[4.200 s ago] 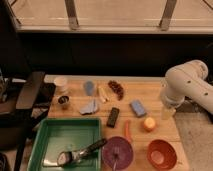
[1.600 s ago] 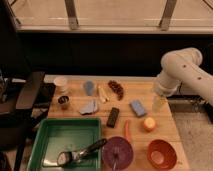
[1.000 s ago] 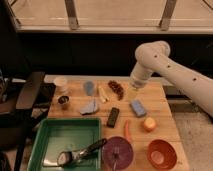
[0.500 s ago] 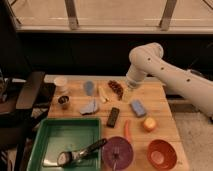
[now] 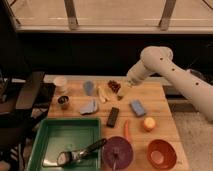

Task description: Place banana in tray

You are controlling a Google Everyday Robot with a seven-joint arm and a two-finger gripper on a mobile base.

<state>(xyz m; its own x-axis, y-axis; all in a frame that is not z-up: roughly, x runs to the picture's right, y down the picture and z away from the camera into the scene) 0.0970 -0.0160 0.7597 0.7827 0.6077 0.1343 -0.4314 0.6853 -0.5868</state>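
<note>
While gripper [image 5: 128, 84] hovers near it, one banana [image 5: 102, 94] lies.

No legible txt — none seen.

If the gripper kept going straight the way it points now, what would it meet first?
Probably the dark reddish-brown item just beyond the gripper, which hovers over the table's back part; the banana lies further along. Depth is unclear, so it may pass above.

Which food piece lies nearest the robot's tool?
The dark red cluster at the back; the tool hovers just right of it. The banana, carrot and round fruit lie farther off.
</note>
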